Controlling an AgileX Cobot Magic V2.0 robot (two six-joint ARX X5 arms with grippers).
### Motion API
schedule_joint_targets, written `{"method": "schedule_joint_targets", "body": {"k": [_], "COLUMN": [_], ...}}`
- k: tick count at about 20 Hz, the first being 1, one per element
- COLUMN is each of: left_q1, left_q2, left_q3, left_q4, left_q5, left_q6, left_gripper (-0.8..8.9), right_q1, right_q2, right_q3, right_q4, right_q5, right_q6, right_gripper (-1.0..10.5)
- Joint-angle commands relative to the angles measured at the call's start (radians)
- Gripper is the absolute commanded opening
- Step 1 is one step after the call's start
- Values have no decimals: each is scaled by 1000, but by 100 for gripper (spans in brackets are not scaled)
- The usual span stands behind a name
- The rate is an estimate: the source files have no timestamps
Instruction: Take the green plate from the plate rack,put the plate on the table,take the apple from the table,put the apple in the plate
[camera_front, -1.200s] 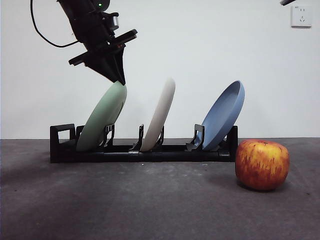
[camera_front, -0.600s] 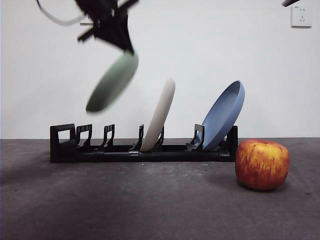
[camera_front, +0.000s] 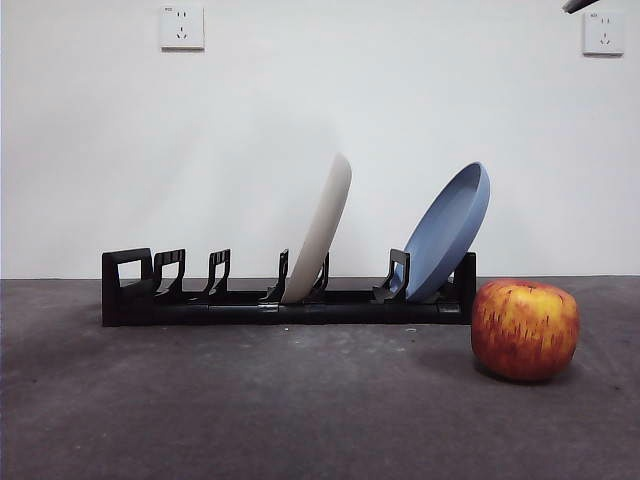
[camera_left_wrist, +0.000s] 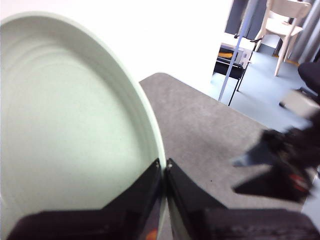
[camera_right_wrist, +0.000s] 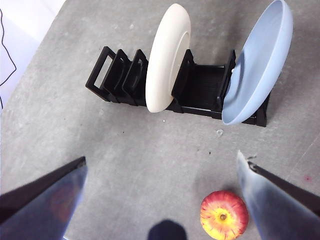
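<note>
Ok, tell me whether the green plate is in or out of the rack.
Out. The left gripper is shut on the green plate; the plate rack holds only cream and blue plates.

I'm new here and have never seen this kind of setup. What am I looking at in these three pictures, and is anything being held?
It's a two-armed robot at a table. One picture is from a low camera looking across it; the other two are from cameras on each wrist. Standing on it is a black plate rack with a cream plate and a blue plate in its slots, and a red apple lies beside it. The left gripper is shut on the rim of the green plate, lifted out of the front view. The right gripper hangs open above, holding nothing.
</note>
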Motion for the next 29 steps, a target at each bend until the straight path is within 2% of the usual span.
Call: {"method": "schedule_joint_targets", "body": {"k": [1, 4, 7, 9, 12, 14, 17, 21, 23, 25, 29], "left_q1": [-162, -372, -541, -604, -644, -645, -617, -546, -499, -449, -395], "left_q2": [-119, -301, -464, -537, -561, -537, -475, -309, -237, -166, -51], "left_q3": [-142, -459, -830, -1061, -1313, -1444, -1563, -1577, -1577, -1577, -1577], "left_q4": [-5, -5, -5, -5, -4, 69, 286, 527, 616, 661, 663], "left_q5": [-188, -388, -524, -573, -672, -728, -726, -714, -642, -565, -529], "left_q6": [69, 63, -53, -178, -333, -364, -325, -172, -108, -86, -87], "left_gripper": [-9, -9, -9, -9, -9, -9, -9, -9, -9, -9, -9], "right_q1": [1, 1, 1, 1, 1, 1, 1, 1, 1, 1, 1], "right_q2": [2, 2, 2, 2, 2, 2, 2, 2, 2, 2, 2], "right_q3": [5, 5, 5, 5, 5, 5, 5, 5, 5, 5, 5], "right_q4": [2, 1, -5, -11, -21, -24, -24, -26, -28, -28, -28], "right_q5": [-2, -2, -2, -1, -1, -2, -2, -1, 0, 2, 2], "right_q6": [-12, -11, -11, -11, -11, -11, -11, -11, -11, -11, -11], "right_gripper": [501, 501, 501, 501, 501, 501, 501, 501, 501, 501, 501]}}
